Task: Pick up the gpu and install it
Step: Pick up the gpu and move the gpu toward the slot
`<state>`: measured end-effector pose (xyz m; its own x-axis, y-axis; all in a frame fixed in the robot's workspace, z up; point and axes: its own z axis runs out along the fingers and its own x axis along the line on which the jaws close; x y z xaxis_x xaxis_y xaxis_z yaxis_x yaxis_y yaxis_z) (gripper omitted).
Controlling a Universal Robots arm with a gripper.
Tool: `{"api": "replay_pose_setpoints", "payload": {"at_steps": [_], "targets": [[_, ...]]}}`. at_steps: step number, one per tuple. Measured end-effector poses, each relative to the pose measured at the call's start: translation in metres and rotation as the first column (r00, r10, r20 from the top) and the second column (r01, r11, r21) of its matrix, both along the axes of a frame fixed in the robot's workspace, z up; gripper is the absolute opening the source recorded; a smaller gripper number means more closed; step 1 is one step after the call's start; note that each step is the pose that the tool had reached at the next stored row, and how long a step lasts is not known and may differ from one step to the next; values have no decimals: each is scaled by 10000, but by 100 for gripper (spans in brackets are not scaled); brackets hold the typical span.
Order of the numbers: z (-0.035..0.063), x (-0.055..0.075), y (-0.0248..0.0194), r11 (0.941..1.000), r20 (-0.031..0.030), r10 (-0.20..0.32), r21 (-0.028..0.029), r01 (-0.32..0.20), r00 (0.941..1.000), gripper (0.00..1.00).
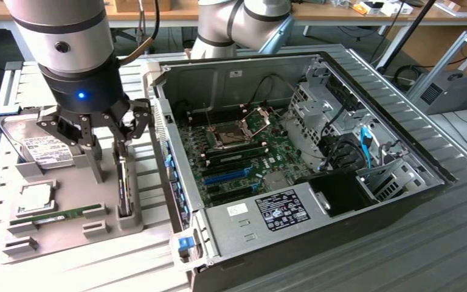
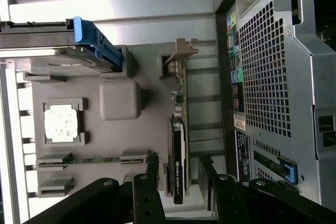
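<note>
The gpu [image 1: 123, 182] stands on edge in a slot of the grey fixture tray [image 1: 71, 182], close to the computer case. In the wrist view it is a thin dark card [image 2: 177, 156] with a green board edge and a silver bracket [image 2: 181, 53] at its far end. My gripper [image 1: 102, 129] hangs just above the card. Its jaws [image 2: 181, 195] are open, one black finger [image 2: 144, 195] on each side of the card's near end. Nothing is held.
The open computer case [image 1: 298, 152] lies to the exterior view's right, motherboard exposed, its rear grille [image 2: 268, 72] beside the card. On the tray sit a hard drive with blue frame [image 1: 32, 149], a processor [image 1: 37, 198] and a memory stick [image 1: 55, 216].
</note>
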<state>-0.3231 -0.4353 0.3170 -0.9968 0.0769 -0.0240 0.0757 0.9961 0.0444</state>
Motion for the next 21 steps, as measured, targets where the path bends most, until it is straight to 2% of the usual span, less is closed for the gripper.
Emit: {"api": "replay_pose_setpoints", "payload": {"at_steps": [14,21], "targets": [[-58,0,0,10000,0,0,-1,0,10000,44],[-153,0,0,10000,0,0,0,0,10000,44]]}}
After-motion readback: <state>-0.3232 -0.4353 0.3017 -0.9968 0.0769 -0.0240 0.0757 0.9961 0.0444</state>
